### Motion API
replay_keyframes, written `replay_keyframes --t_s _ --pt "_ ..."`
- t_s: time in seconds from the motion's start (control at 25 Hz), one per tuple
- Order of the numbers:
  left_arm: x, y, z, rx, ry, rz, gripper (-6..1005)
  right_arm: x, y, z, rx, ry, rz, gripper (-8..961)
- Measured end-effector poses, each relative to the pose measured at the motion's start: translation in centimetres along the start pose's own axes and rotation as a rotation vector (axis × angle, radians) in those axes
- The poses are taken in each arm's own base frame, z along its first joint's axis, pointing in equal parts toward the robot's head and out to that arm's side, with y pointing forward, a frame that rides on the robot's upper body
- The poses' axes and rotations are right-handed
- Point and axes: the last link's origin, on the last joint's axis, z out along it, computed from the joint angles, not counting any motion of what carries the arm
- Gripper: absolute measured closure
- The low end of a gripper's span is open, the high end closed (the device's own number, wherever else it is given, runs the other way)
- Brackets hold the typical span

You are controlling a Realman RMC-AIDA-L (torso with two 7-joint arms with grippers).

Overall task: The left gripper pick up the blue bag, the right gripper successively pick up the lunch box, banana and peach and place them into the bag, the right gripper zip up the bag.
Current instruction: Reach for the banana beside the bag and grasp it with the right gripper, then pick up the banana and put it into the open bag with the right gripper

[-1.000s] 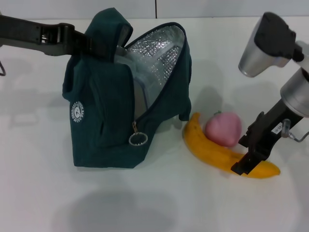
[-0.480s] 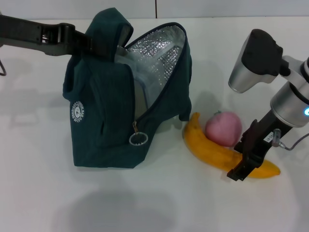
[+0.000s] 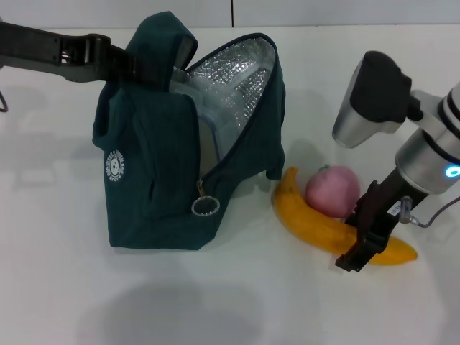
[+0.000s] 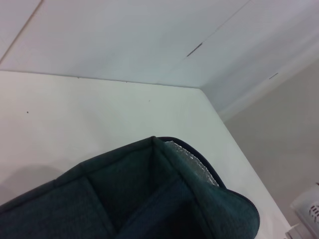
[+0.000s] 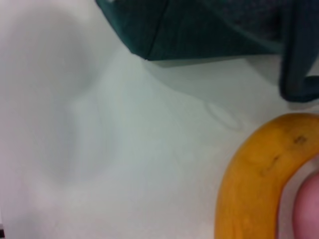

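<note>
The blue bag (image 3: 154, 172) stands open at centre left, its foil lining showing. My left gripper (image 3: 140, 68) is shut on the bag's top edge and holds it up. The lunch box (image 3: 207, 140) sits inside the bag, only partly visible. The banana (image 3: 313, 223) lies on the table right of the bag, with the peach (image 3: 332, 191) resting against its far side. My right gripper (image 3: 361, 248) is open and straddles the banana's right part, the near finger reaching the table. The right wrist view shows the banana (image 5: 254, 174), the peach's edge (image 5: 309, 209) and the bag's bottom (image 5: 209, 25). The left wrist view shows the bag's top (image 4: 149, 199).
The white table (image 3: 215, 302) stretches in front of the bag and the fruit. A thin dark object (image 3: 3, 100) stands at the far left edge. The zipper's ring pull (image 3: 205, 207) hangs at the bag's front.
My right gripper has shifted left and a little lower along the banana. The banana, peach, bag and left arm have not moved.
</note>
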Motion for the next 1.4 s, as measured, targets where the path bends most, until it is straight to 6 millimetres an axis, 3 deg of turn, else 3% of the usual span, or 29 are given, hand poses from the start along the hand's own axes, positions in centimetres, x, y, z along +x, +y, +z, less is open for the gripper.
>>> replay_keyframes --t_s 0.52,0.72,0.88,1.16,1.4 --pt "0.0 0.0 0.0 -0.001 -0.002 0.004 953 -0.2 0.1 0.2 0.01 0.004 -0.018 206" --pt "0.0 0.0 0.0 -0.001 -0.003 0.004 953 -0.2 0.2 0.2 0.005 0.009 -0.019 445" --pt "0.1 0.0 0.0 0.001 -0.002 0.005 953 -0.2 0.4 -0.3 -0.009 0.011 -0.023 522" --pt "0.0 0.0 -0.2 0.002 0.004 0.001 953 -0.3 1.0 -3.9 -0.154 -0.156 0.016 535" --pt "0.1 0.0 -0.1 -0.001 0.006 0.002 953 1.8 -0.5 -7.2 -0.216 -0.338 0.144 529"
